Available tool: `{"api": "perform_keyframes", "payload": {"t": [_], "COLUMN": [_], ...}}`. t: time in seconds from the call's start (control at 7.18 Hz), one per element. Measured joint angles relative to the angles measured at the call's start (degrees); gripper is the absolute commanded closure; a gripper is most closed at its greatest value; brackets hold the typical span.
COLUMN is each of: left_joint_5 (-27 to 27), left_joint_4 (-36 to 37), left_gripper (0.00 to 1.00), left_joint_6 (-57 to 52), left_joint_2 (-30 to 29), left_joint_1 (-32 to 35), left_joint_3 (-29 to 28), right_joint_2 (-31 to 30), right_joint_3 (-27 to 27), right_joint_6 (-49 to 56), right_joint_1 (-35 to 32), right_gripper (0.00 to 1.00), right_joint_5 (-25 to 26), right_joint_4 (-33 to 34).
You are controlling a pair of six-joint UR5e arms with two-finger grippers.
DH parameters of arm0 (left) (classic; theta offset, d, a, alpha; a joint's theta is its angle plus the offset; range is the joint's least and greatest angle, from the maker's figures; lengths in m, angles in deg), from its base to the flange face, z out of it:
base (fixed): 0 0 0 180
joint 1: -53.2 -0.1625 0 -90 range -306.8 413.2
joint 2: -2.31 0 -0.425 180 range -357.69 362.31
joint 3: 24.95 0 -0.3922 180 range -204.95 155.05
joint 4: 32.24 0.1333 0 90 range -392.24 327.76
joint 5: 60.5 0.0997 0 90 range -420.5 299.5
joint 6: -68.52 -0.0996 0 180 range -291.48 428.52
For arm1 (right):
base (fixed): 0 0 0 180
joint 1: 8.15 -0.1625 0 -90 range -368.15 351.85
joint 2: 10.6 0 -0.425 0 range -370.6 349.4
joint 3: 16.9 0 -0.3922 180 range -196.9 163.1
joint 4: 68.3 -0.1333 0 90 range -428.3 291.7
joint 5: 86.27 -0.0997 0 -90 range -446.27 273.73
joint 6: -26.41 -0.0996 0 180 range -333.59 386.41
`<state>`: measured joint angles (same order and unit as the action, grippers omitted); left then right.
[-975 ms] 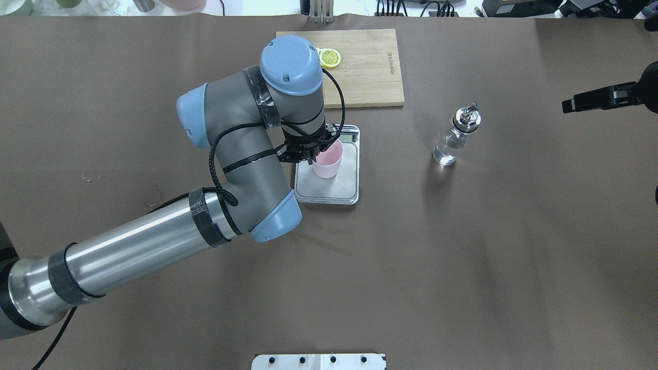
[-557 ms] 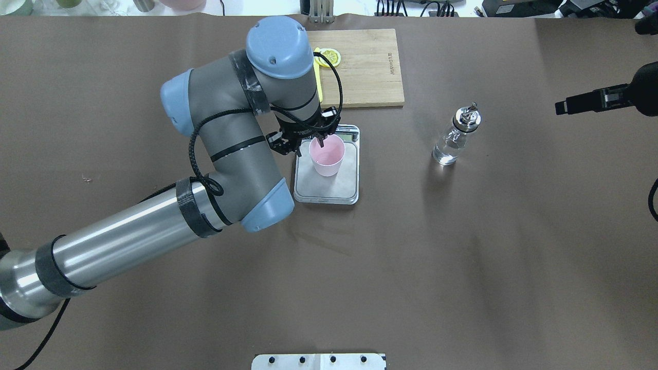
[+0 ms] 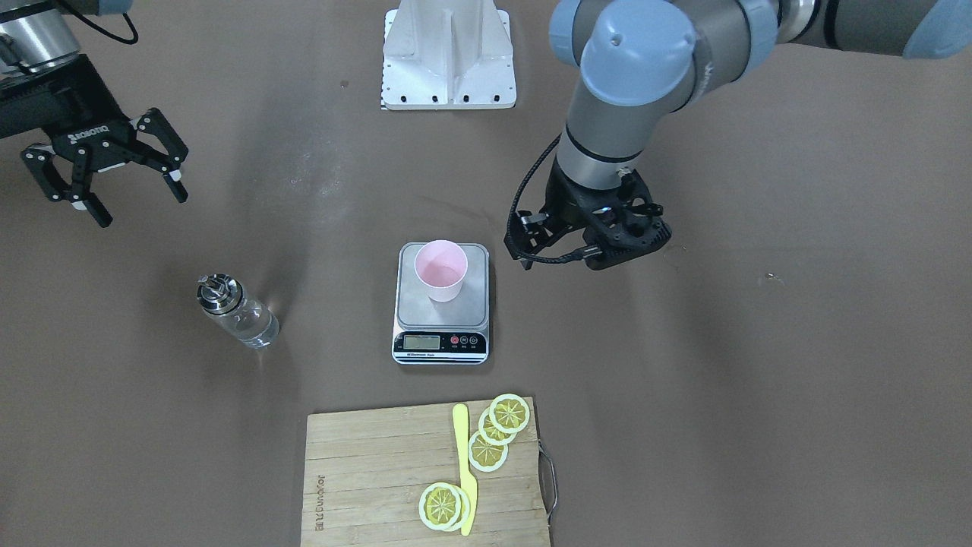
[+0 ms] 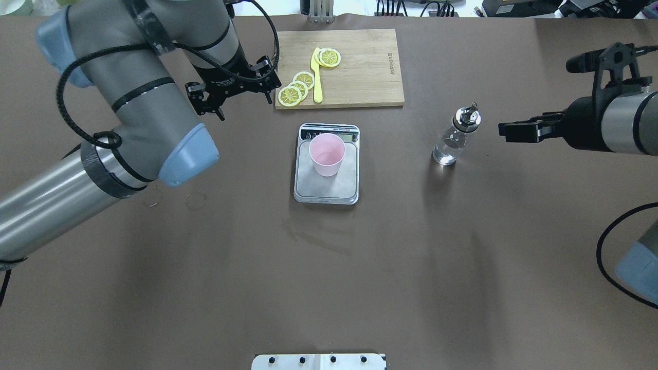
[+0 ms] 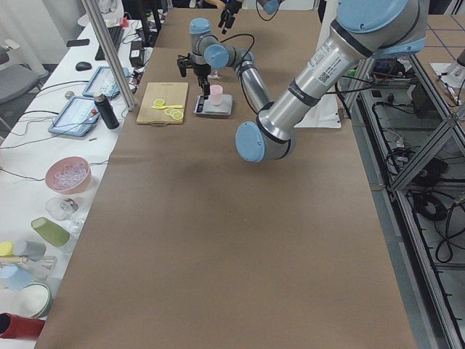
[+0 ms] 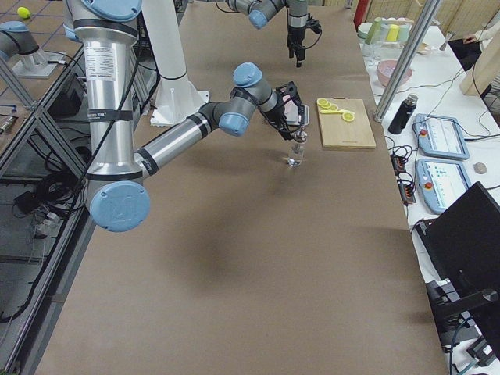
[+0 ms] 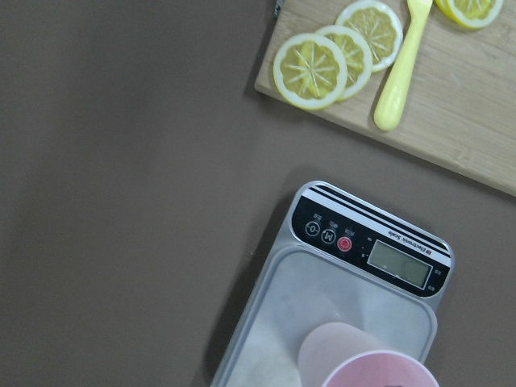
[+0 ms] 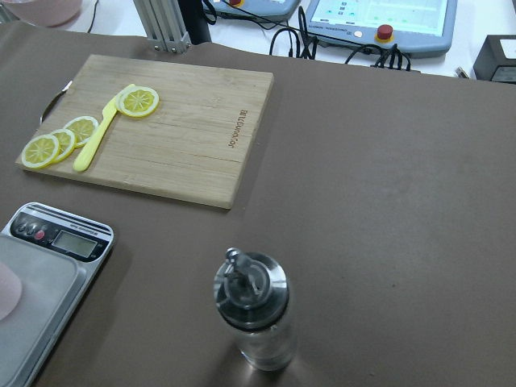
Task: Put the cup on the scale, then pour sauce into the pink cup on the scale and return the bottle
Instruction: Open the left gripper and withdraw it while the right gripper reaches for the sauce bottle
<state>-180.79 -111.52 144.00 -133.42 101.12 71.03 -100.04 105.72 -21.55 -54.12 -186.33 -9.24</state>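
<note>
**Brown table: cup set on scale, bottle next for the right arm**

Brown paper covers the table (image 4: 360,267); clock directions below are read from the overhead view. At far left the left arm (image 4: 139,103) reaches in, and the left jaws hang spread and empty at about 10 o'clock from the scale (image 4: 329,192), well apart from it. A cutting board (image 4: 360,72) with lemon slices (image 4: 290,95) and a yellow knife (image 4: 317,77) lies at the scale's 12 o'clock. The cup (image 4: 327,154) stands upright on the platform, mouth up, toward the display end, with nothing touching it. The first step looks done.

At 3 o'clock from the scale the bottle (image 4: 455,139) stands upright on the table, long axis vertical, metal pourer on top, the clear sauce (image 4: 446,154) low inside it. Further right, the right arm (image 4: 622,123) comes in with the right jaws released, wide apart and holding nothing, their fingers pointing mostly downward, tilted toward the bottle.

The bottle sits at about 9 o'clock from the right jaws, near but not between them. The right arm is plainly the nearer one, so the pick-up should be a sideways close on the glass body below the cap. The bottle is narrow and could tip if nudged off-centre.
</note>
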Motion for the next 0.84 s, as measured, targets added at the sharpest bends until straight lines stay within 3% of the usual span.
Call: {"api": "perform_keyframes", "payload": {"t": [0.28,0.56,0.84], "left_joint_5": [-1.2,-1.3,-1.1], "left_joint_4": [0.6,0.4,0.3], "left_gripper": [0.02,0.02,0.02], "left_joint_6": [-1.8,-2.0,-2.3], "left_joint_2": [1.2,1.9,2.4], "left_joint_1": [1.7,1.9,1.9], "left_joint_3": [0.7,0.7,0.6], "right_joint_2": [-1.0,-2.0,-2.8], "right_joint_3": [-1.2,-3.5,-10.5], "right_joint_6": [0.2,0.5,0.6], "right_joint_1": [5.9,10.9,13.5], "right_gripper": [0.00,0.05,0.06], "right_joint_5": [6.3,14.4,19.6], "right_joint_4": [-4.1,-6.3,-17.4]}}
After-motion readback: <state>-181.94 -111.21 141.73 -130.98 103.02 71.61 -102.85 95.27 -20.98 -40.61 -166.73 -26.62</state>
